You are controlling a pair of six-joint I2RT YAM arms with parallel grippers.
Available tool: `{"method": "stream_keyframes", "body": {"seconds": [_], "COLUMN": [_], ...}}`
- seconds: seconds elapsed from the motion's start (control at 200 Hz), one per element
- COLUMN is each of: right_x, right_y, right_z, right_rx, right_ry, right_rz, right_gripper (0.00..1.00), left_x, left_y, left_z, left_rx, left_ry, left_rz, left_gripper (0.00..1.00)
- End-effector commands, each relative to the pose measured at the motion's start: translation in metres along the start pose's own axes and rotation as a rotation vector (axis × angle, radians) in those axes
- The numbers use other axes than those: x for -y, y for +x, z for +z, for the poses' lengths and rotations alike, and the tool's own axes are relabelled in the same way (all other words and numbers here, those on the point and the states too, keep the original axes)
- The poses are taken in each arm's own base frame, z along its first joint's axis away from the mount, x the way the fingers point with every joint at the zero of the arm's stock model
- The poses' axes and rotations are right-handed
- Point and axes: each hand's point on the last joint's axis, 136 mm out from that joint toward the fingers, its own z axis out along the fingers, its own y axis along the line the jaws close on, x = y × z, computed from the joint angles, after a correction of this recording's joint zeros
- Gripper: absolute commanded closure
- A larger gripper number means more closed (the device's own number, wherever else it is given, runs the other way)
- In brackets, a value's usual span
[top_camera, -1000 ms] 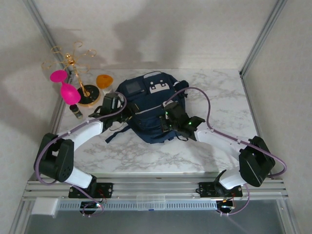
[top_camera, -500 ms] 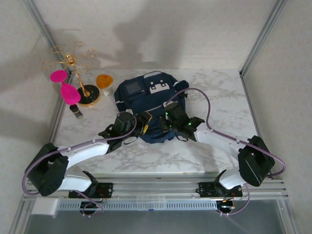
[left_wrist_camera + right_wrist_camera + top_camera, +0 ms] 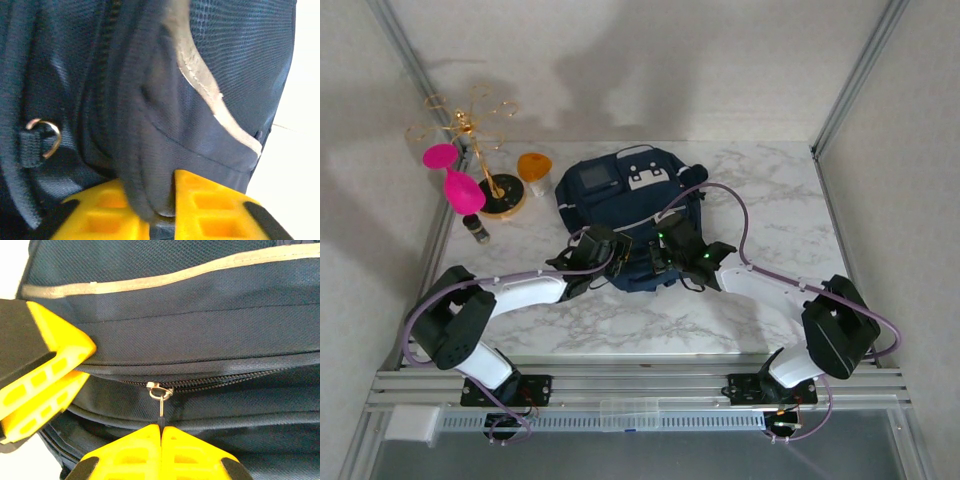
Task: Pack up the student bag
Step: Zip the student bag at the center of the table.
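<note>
The student bag (image 3: 620, 195), navy with a pale stripe, lies in the middle of the marble table. My left gripper (image 3: 616, 256) is at the bag's near-left edge. In the left wrist view its yellow fingers (image 3: 210, 205) are shut on a fold of the bag's navy fabric (image 3: 150, 165). My right gripper (image 3: 661, 250) sits just to the right of it. It is shut on the zipper pull (image 3: 161, 412), which hangs from a metal slider (image 3: 159, 389) on a closed zipper. The left gripper's fingers (image 3: 47, 372) show at the left of the right wrist view, touching the bag (image 3: 200, 335).
A gold wire stand (image 3: 480, 150) on a dark base stands at the back left, with pink pieces (image 3: 455, 178) beside it. An orange cup (image 3: 534, 165) and a small dark bottle (image 3: 477, 230) are near it. Metal frame posts flank the table.
My left arm swung from the bag's left side round to its near edge, and its gripper closed on the fabric. The right arm has held still on the zipper pull.
</note>
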Motion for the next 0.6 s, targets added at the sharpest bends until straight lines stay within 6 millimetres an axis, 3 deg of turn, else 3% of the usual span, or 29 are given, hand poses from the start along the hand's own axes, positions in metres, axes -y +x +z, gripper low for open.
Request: {"method": "stream_keyframes", "body": {"seconds": [0.0, 0.035, 0.225, 0.355, 0.501, 0.526, 0.596], "right_x": [0.017, 0.022, 0.049, 0.076, 0.092, 0.102, 0.099], "right_y": [0.01, 0.012, 0.012, 0.015, -0.004, -0.008, -0.013], "right_z": [0.001, -0.001, -0.016, -0.015, -0.021, -0.021, -0.018], "right_rx": [-0.02, -0.022, 0.019, 0.011, 0.077, 0.089, 0.089], "right_ry": [0.083, 0.109, 0.203, 0.263, 0.323, 0.338, 0.293], "right_rz": [-0.036, -0.039, -0.027, -0.01, -0.015, 0.004, 0.002], "right_gripper": [1.0, 1.0, 1.0, 1.0, 1.0, 1.0, 1.0], "left_x": [0.018, 0.015, 0.001, -0.004, -0.007, -0.005, 0.001], "left_y": [-0.036, -0.042, -0.079, -0.103, -0.127, -0.129, -0.131], "left_z": [-0.009, -0.013, -0.034, -0.049, -0.061, -0.063, -0.065], "left_rx": [0.15, 0.163, 0.183, 0.17, 0.149, 0.15, 0.131], "left_ry": [0.017, -0.001, -0.065, -0.104, -0.14, -0.133, -0.108], "left_rz": [0.041, 0.052, 0.149, 0.242, 0.296, 0.306, 0.32], "left_gripper": [0.95, 1.0, 1.0, 1.0, 1.0, 1.0, 1.0]}}
